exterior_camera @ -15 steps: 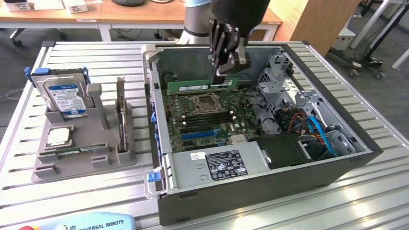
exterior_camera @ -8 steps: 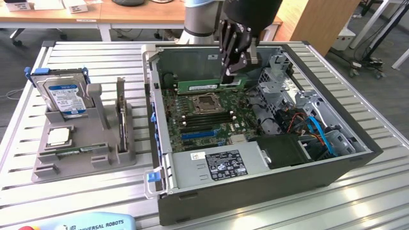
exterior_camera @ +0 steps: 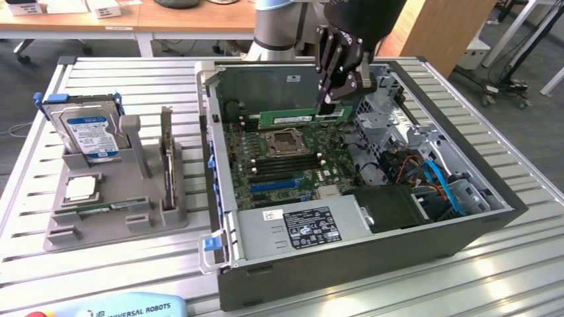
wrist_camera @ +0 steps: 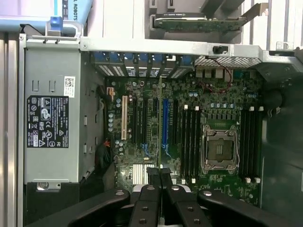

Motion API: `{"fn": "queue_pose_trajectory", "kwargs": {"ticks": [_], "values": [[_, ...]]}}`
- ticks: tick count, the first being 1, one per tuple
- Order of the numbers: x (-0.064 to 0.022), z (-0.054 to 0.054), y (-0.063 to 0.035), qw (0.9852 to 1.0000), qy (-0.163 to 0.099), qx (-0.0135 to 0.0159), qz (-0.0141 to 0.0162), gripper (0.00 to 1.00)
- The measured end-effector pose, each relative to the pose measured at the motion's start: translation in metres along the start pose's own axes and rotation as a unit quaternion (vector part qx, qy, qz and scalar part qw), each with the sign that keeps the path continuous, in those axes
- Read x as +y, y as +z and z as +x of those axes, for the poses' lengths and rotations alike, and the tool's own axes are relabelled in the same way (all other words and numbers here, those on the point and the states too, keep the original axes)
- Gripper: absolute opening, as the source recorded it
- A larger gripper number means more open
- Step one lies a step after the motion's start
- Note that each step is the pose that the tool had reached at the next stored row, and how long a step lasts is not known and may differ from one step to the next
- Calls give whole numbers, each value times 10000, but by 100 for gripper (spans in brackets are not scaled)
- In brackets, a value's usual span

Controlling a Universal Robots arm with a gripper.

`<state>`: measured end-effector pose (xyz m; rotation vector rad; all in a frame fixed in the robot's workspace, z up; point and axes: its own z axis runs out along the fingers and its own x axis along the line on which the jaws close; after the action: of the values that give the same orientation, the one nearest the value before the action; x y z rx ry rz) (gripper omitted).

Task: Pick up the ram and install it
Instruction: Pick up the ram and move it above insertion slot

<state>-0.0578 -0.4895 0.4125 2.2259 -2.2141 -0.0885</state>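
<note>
Black jaws pinched narrow on a long, thin green circuit-board ram stick [exterior_camera: 287,119] with a pale sticker, gripping the end toward the exterior view's right. Held level and on edge, up off the green motherboard [exterior_camera: 291,173] inside the open grey metal computer case [exterior_camera: 352,264]. In the exterior view, hanging just behind the square silver processor socket [exterior_camera: 284,142], near the case's rear wall. From the wrist, the same ram stick [wrist_camera: 161,132] seen edge-on as a thin line running out from between the black fingertips [wrist_camera: 152,176], lined up close beside a blue expansion slot [wrist_camera: 165,123], with the processor socket [wrist_camera: 220,149] and its flanking black memory slots [wrist_camera: 190,142] off to one side.

Toward the front of the case, a silver power supply box [exterior_camera: 300,228] with a black-and-white label. Blue cables [exterior_camera: 445,188] looping in the drive bay at the exterior view's right.

On the slatted aluminium counter [exterior_camera: 26,264], at the exterior view's left and well apart from the jaws, a grey plastic holder [exterior_camera: 163,221]. Standing upright in it, a blue-labelled silver hard drive [exterior_camera: 88,129]; lying flat in front of that, a small square silver processor chip [exterior_camera: 79,188]; nearer the front edge, a second green stick [exterior_camera: 110,208] lying in a slot.
</note>
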Motion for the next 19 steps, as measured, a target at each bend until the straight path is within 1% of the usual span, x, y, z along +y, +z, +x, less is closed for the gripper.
{"fn": "queue_pose_trajectory", "kwargs": {"ticks": [6, 19], "values": [[-1, -11, 2, 10000, -1, -2, 3, 12], [-2, -123, 25, 10000, -1, -31, 27, 12]]}}
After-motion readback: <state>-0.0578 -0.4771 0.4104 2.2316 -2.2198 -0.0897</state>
